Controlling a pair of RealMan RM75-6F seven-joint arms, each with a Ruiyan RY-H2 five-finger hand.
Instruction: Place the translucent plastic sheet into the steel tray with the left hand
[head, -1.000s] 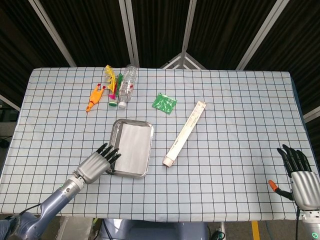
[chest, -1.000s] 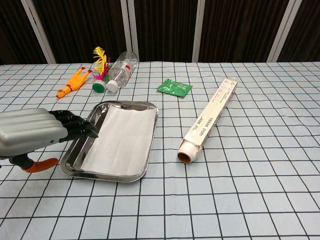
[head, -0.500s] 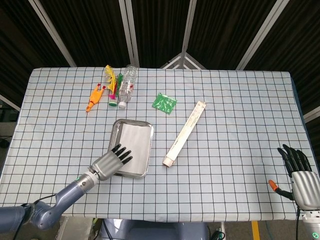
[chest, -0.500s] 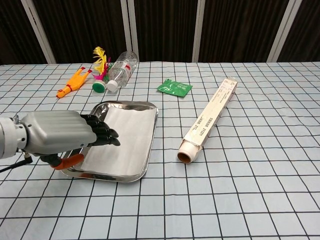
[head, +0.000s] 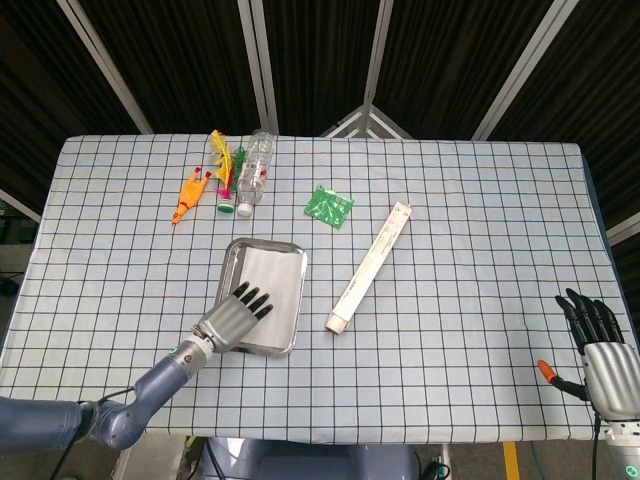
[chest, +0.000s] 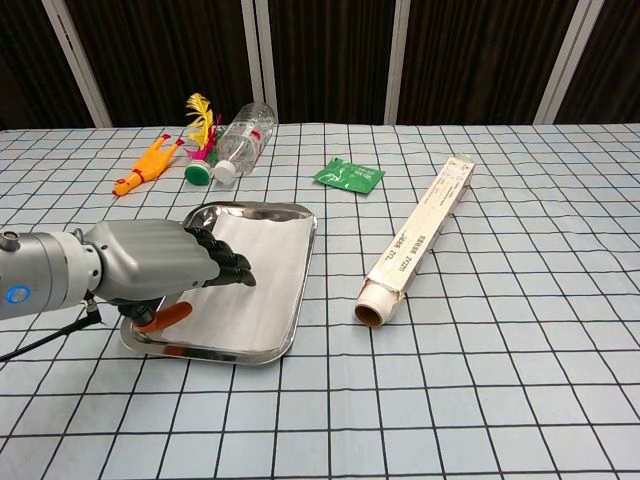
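The translucent plastic sheet (head: 276, 279) (chest: 264, 268) lies flat inside the steel tray (head: 262, 242) (chest: 299, 292) at the table's middle left. My left hand (head: 236, 316) (chest: 160, 265) reaches over the tray's near left part, palm down, fingers stretched out over the sheet and holding nothing. The hand hides the sheet's near left corner. Whether its fingertips touch the sheet, I cannot tell. My right hand (head: 600, 356) hangs at the table's near right edge, fingers apart and empty, far from the tray.
A long cardboard roll box (head: 370, 266) (chest: 420, 238) lies right of the tray. A green packet (head: 329, 206), a clear bottle (head: 254, 170), a feather shuttlecock (head: 224, 170) and an orange toy (head: 190, 193) lie behind it.
My left hand has moved from the tray's left rim to over the tray and the sheet. The sheet, the tray and the right hand have stayed put.
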